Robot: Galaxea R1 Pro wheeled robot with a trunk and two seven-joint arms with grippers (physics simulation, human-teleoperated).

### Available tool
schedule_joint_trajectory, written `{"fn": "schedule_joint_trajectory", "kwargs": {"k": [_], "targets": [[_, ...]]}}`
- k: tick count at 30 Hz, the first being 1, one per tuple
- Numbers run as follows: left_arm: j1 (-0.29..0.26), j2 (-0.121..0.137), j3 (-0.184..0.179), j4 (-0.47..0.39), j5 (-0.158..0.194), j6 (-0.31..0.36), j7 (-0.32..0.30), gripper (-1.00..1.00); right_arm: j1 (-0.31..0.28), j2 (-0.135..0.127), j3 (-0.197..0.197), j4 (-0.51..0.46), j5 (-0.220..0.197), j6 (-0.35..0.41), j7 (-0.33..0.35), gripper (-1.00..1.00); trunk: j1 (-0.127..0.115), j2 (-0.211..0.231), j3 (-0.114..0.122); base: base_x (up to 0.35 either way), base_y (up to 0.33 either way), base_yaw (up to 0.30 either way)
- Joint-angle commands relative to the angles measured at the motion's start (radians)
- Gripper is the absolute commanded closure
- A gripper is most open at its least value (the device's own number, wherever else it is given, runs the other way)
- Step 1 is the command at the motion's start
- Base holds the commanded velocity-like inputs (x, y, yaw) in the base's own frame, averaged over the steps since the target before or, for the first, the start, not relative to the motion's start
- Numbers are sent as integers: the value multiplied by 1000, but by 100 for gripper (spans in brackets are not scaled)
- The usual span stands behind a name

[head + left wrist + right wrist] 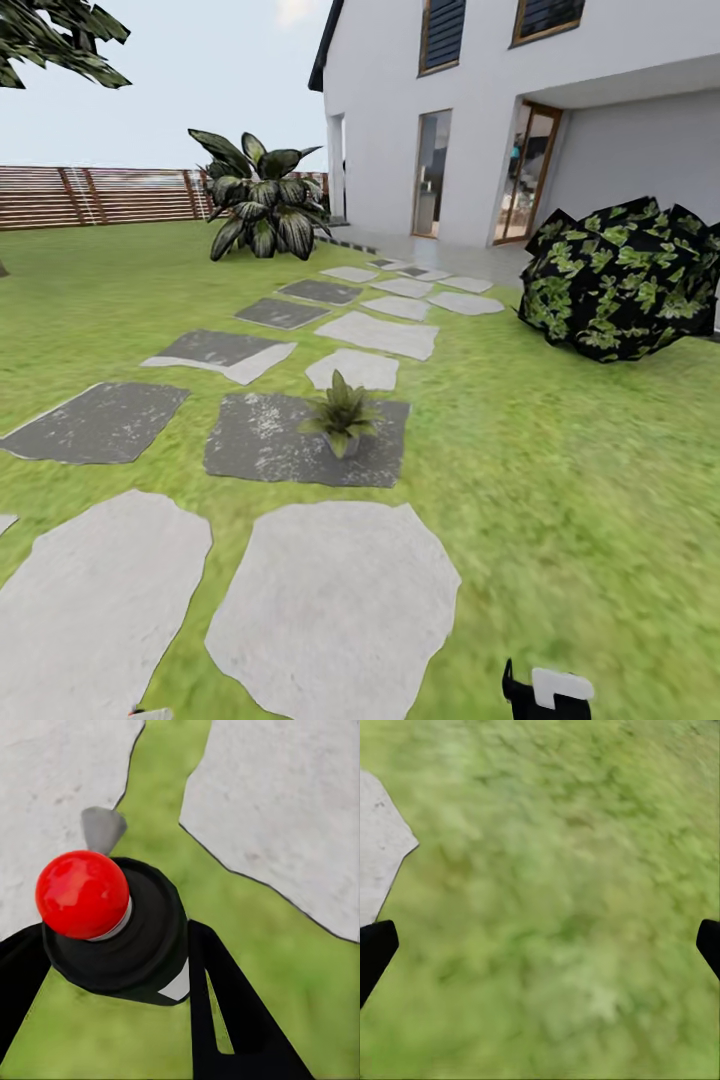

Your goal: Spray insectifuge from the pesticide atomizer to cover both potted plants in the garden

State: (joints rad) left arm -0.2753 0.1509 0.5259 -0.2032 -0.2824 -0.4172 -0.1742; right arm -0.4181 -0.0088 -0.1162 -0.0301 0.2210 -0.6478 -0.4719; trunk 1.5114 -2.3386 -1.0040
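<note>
On the dark stepping stone (270,440) ahead sits one potted plant (342,412), unsprayed I judge; my left end effector (112,967) pinches the pesticide atomizer (112,926), right end effector (540,945) spread.

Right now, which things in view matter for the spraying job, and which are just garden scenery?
Job: potted plant on a dark stepping stone; apparent pesticide atomizer, red-topped, in the left gripper.
Scenery: big leafy shrub, dark bush, fence, house.
</note>
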Motion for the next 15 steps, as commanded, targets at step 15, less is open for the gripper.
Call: {"fn": "schedule_joint_trajectory", "kwargs": {"k": [15], "targets": [[-1, 1, 9, 1, -6, -3, -5, 100, -1, 10, -8, 1, 8, -3, -5, -100, 0, 0, -1, 334, 70, 0]]}}
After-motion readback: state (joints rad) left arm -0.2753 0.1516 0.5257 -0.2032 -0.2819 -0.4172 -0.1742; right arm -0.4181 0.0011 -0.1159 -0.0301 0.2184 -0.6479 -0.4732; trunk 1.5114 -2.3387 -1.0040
